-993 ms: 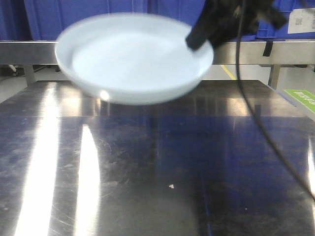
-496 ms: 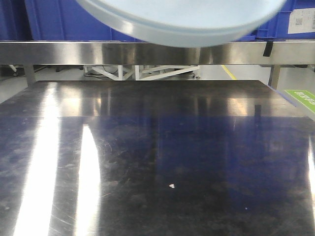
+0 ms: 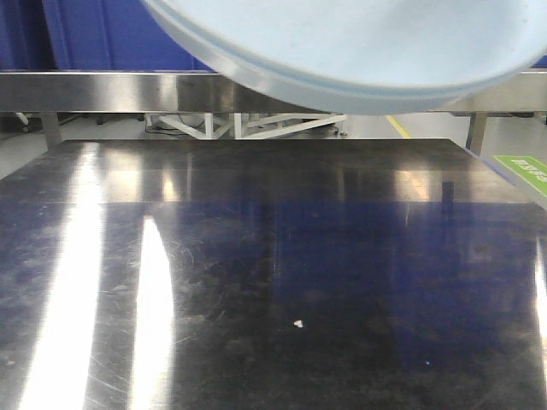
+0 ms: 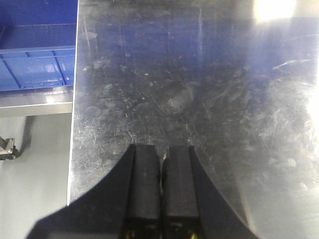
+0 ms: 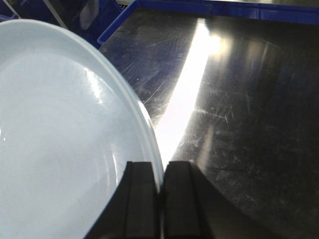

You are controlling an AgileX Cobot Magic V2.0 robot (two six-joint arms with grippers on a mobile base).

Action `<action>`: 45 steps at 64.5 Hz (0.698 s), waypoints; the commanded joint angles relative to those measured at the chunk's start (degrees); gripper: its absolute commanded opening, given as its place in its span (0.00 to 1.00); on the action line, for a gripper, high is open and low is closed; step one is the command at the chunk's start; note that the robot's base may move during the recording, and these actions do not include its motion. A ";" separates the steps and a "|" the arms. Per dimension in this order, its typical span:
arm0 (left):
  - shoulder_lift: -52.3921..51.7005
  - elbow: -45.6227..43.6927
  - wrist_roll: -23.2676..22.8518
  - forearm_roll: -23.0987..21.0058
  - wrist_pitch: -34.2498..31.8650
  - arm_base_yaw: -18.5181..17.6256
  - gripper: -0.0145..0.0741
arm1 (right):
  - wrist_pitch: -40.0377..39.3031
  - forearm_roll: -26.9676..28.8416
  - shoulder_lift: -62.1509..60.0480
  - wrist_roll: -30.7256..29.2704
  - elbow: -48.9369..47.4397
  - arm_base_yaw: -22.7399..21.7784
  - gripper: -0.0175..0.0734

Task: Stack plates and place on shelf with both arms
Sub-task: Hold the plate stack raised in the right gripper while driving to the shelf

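Observation:
A pale bluish-white plate (image 3: 367, 51) hangs high in the front view, seen from below and cut off by the top edge. Its lower rim shows a double line, and I cannot tell whether that is one plate or two stacked. In the right wrist view the plate (image 5: 60, 139) fills the left side, and my right gripper (image 5: 162, 172) is shut on its rim. My left gripper (image 4: 163, 154) is shut with nothing in it, low over the tabletop (image 4: 199, 74) near its left edge. The shelf's steel rail (image 3: 85, 91) runs across behind and below the plate.
The dark scratched tabletop (image 3: 273, 282) spreads below, with bright glare streaks on its left. Blue crates (image 3: 111, 34) stand behind the shelf rail. Another blue crate (image 4: 35, 64) lies off the table's left edge. A blue crate rim (image 5: 224, 10) borders the far side.
The plate has risen and come right and closer to the camera, and now runs off the top of the front view. The right arm no longer shows there.

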 commanded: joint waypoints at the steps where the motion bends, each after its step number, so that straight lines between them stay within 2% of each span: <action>1: -0.27 -1.58 -0.33 -0.82 -4.93 0.13 0.26 | -4.56 2.01 -0.74 -0.35 -1.69 -0.13 0.25; 45: -0.27 -1.58 -0.33 -0.82 -4.93 0.13 0.26 | -4.56 2.01 -0.74 -0.35 -1.69 -0.13 0.25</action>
